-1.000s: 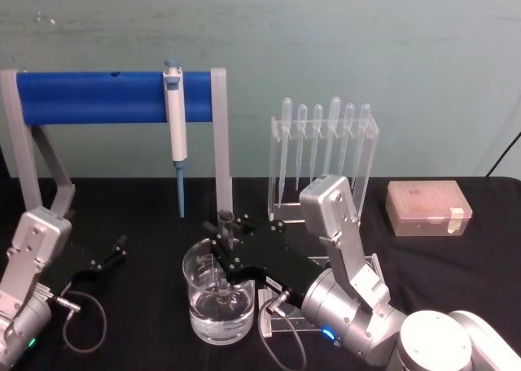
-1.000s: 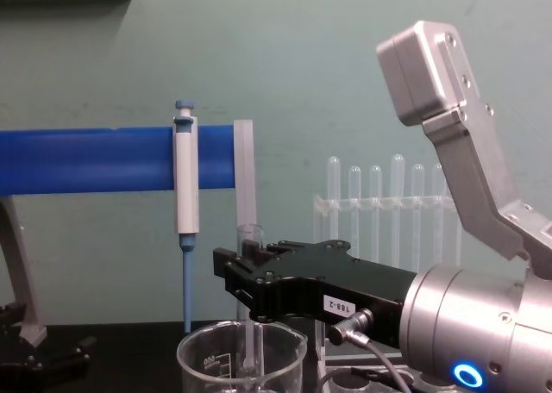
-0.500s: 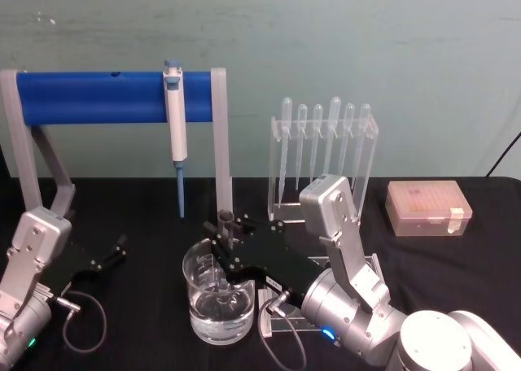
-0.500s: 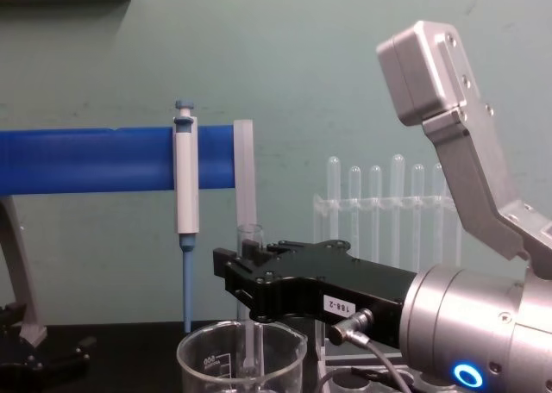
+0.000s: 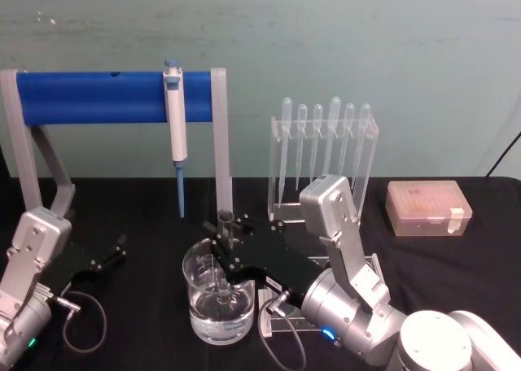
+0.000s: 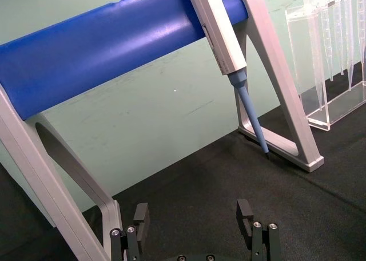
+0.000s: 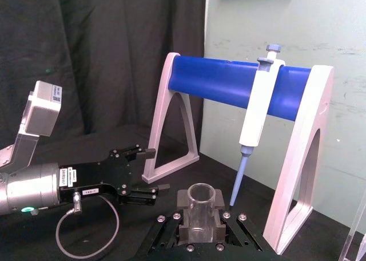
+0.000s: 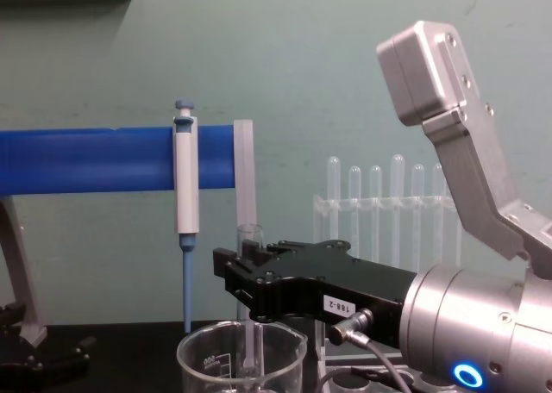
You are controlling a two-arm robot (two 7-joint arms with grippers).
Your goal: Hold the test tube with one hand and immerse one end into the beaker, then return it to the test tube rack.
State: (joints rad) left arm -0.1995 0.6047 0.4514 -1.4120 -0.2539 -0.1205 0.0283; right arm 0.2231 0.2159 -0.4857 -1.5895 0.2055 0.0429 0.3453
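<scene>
Test tube (image 8: 249, 324) upright — rim up, lower end in beaker (image 8: 207, 358)

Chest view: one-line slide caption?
Right gripper holds the test tube upright, its lower end inside the beaker.

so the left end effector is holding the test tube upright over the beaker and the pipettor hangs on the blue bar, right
Not quite: it is the right end effector that grips the test tube upright over the beaker, as the chest view shows. The left end effector is held open above the table, off to the left. The pipettor does hang on the blue bar.
</scene>
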